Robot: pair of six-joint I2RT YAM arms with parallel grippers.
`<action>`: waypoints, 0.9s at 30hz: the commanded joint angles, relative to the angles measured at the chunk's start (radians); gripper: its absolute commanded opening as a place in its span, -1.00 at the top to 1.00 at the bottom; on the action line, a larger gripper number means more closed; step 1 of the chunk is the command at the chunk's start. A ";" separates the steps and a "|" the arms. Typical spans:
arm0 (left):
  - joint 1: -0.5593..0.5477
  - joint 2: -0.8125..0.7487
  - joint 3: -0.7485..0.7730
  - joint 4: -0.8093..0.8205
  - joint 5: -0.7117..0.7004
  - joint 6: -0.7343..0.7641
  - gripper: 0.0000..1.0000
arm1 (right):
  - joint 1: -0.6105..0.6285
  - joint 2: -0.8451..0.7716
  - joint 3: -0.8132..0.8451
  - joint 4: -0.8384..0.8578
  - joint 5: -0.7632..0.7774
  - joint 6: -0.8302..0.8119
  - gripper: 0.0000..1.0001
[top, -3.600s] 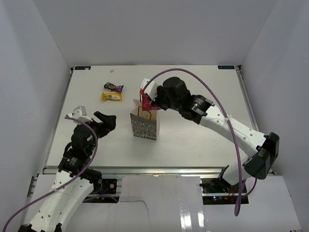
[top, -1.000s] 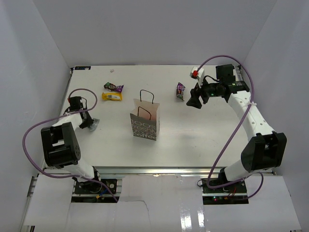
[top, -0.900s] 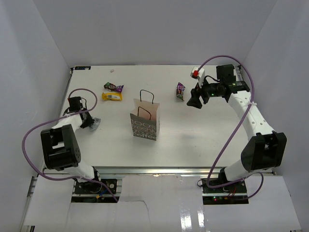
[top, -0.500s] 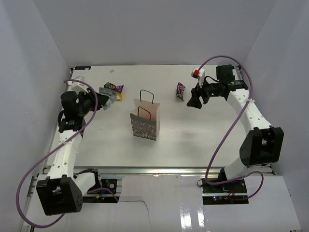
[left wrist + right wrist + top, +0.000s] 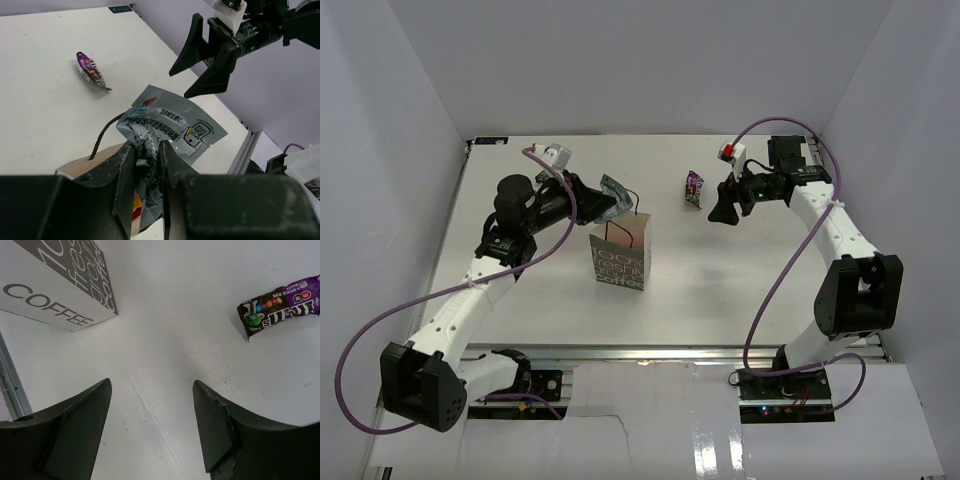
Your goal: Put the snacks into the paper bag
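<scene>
The left end effector (image 5: 601, 201) hangs just above the open top of the paper bag (image 5: 620, 258), which stands upright a little left of the middle of the tabletop (image 5: 720, 290). Its jaws are pinched nearly together on a silver-grey packet (image 5: 613, 189). In the left wrist view the left end effector (image 5: 148, 156) clamps the crumpled lower edge of this silver-grey packet (image 5: 172, 122). The flat printed face of the packet fans out toward the upper right, over the bag's rim. The paper bag (image 5: 82, 167) fills the lower left of that view, with one black loop handle (image 5: 102, 136) rising from its edge. A bit of yellow (image 5: 136, 201) shows low in the bag's mouth, but what it is cannot be told.

The right end effector (image 5: 718, 211) sits in the upper right of the overhead view, well apart from the bag. Its jaws stand wide open with nothing between them. A purple packet (image 5: 693, 189) lies on the tabletop just to its left. From the right wrist, the right end effector (image 5: 151, 385) shows bare tabletop between its spread fingers. The purple packet (image 5: 280, 304) lies at the upper right there, and the paper bag (image 5: 60, 285), lettered "COFFEE", is at the upper left.
</scene>
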 commanded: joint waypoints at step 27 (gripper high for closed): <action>-0.089 0.068 -0.010 0.054 -0.070 0.115 -0.07 | -0.017 0.001 -0.019 0.019 -0.038 -0.009 -0.43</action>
